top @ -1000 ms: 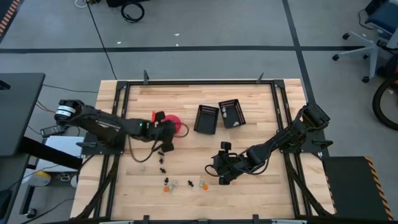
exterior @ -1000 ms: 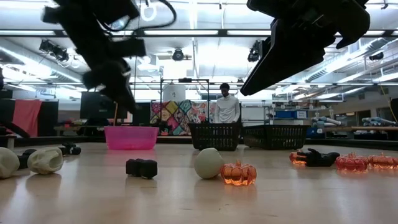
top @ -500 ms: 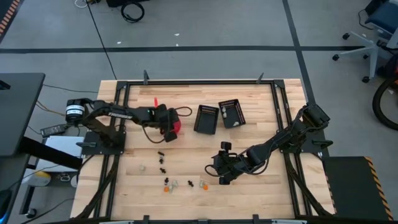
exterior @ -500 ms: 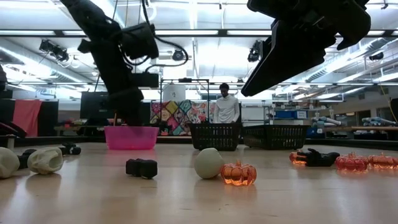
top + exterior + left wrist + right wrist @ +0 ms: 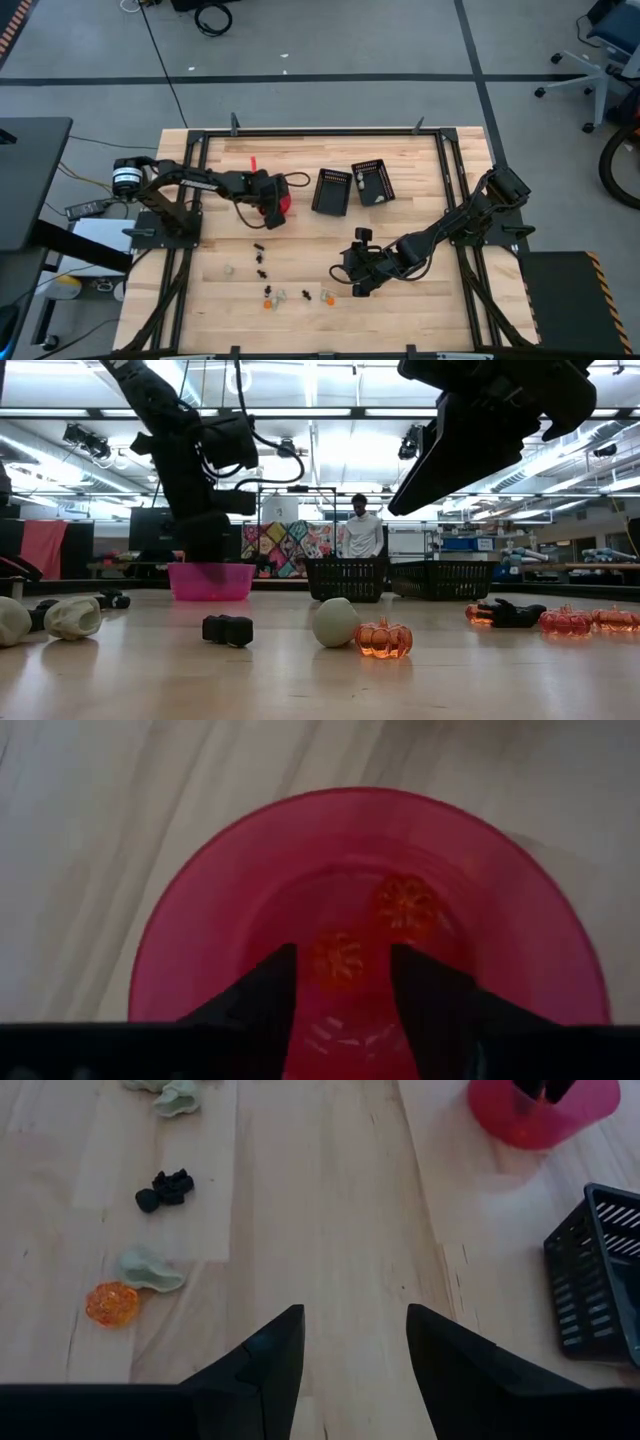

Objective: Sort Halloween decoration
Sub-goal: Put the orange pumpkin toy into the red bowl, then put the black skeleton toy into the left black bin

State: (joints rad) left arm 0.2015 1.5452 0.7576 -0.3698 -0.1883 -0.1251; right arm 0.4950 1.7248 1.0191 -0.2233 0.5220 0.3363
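Observation:
Tiny orange, black and pale trinkets lie loose on the table near its near edge, among them an orange trinket and a black trinket. In the low view an orange pumpkin and a pale ball sit close by. My left gripper hangs open over the pink bowl, fingers pointing down into it. Two orange trinkets rest on the bowl's bottom, one of them between the fingertips. My right gripper hovers open above bare wood, right of the scattered trinkets.
Two black slotted baskets stand right of the pink bowl. A dark frame runs around the table. Bare wood lies between the baskets and the right gripper. A person stands in the room beyond.
My left gripper has come down and now hangs over the pink bowl, lowered into it. The right arm has kept still.

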